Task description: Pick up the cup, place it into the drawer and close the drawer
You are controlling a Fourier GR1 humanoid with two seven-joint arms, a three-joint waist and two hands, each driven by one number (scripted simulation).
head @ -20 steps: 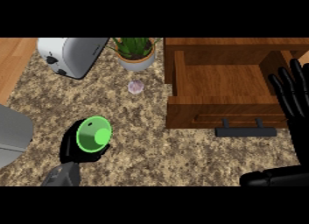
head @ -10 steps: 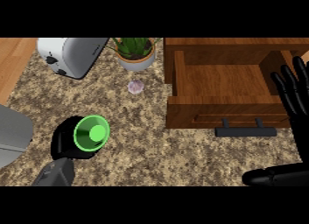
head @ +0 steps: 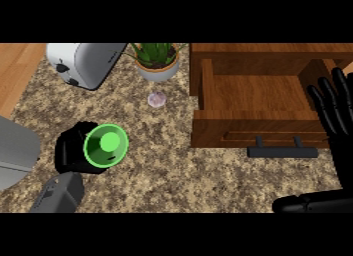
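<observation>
Gripping cup: left hand curled round it, at the counter's left side, well apart from the drawer. Cup is tipped, round green face up toward the view. Drawer open, handle at its front. Right hand by the drawer's right side, fingers straight and spread. Toaster and plant at the back.

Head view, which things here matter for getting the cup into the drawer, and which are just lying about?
For the job: green cup, held in the left robot hand; open wooden drawer and its black handle.
Lying about: toaster, potted plant, small pale round object beside the plant, grey object at the left edge; the right robot hand rests open by the drawer.
</observation>
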